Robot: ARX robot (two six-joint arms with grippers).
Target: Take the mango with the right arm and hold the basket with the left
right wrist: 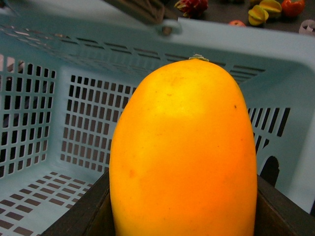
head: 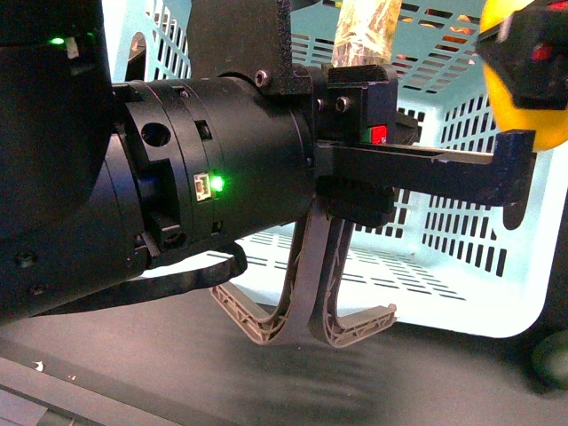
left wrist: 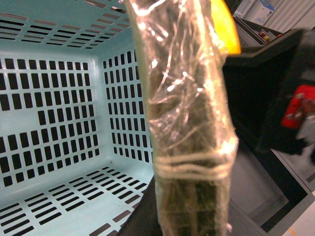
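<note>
Mango [right wrist: 184, 152] fills our right wrist view, smooth and yellow-orange. The right gripper [right wrist: 183, 216] is clamped on it, with its dark fingers [right wrist: 81, 216] pressing one on each side. Behind and below the fruit we see the open inside of the basket [right wrist: 231, 42], pale blue with slotted walls and floor. The fruit hangs over that opening and touches neither wall nor floor. In our front view it shows at the upper right edge, by the basket's right-hand wall.

Our left arm [head: 222, 169], large and black, stretches across the front view from the left. The left gripper [left wrist: 194, 214] has its jaws closed on the taped handle [left wrist: 189, 123]. This handle runs upright through the middle of the left wrist view, wrapped in clear crinkled tape, and a dark finger lies against its side low down. In the front view it rises from the gripper and leaves the picture at the top.

Beyond the basket's far rim, on the dark table [right wrist: 216, 19], we see a red fruit [right wrist: 192, 6], a ridged yellow fruit [right wrist: 258, 14] and an orange-red one [right wrist: 293, 7]. A dark green rounded thing [head: 555, 359] lies just outside the basket's near right corner.
</note>
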